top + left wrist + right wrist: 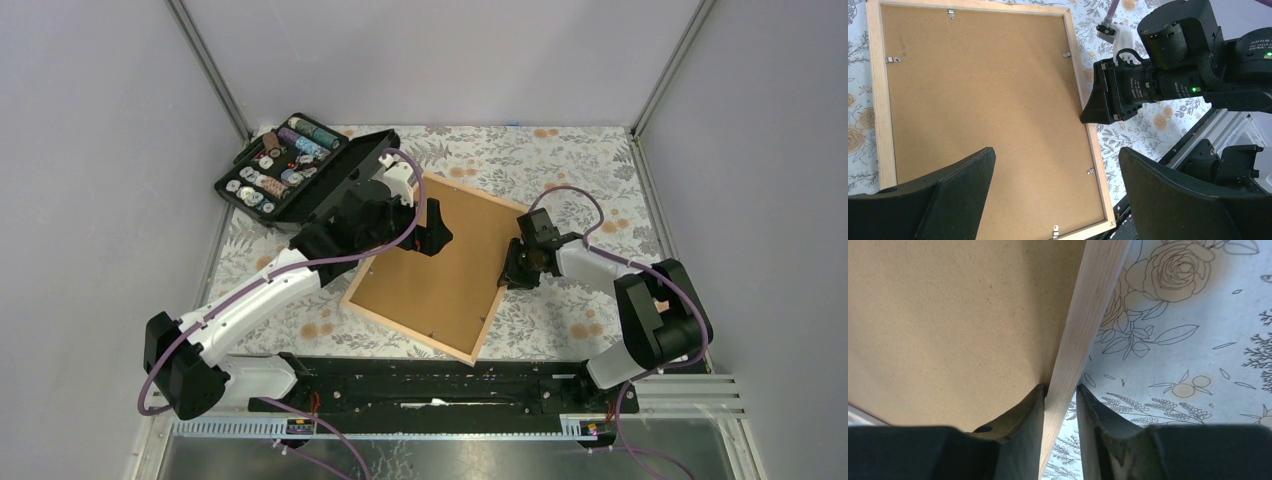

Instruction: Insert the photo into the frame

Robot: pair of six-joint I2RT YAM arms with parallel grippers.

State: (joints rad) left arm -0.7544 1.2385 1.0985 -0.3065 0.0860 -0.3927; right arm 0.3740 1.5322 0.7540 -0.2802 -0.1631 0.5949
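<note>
Face-down frame [1082, 330] (backing board [948, 315] up): right gripper [1060, 390] pinches its long right rail; left gripper [1055, 152] hovers wide open, empty.

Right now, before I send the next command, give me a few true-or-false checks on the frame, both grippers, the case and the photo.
1. The frame lies with its brown backing board facing up. True.
2. The left gripper is clamped on the frame. False: it is open above the backing board and holds nothing.
3. The right gripper has one finger on each side of the frame's wooden edge. True.
4. The black case is closed. False: its lid is open and small items show inside.
5. The photo lies on the table beside the frame. False: no photo shows in any view.
</note>
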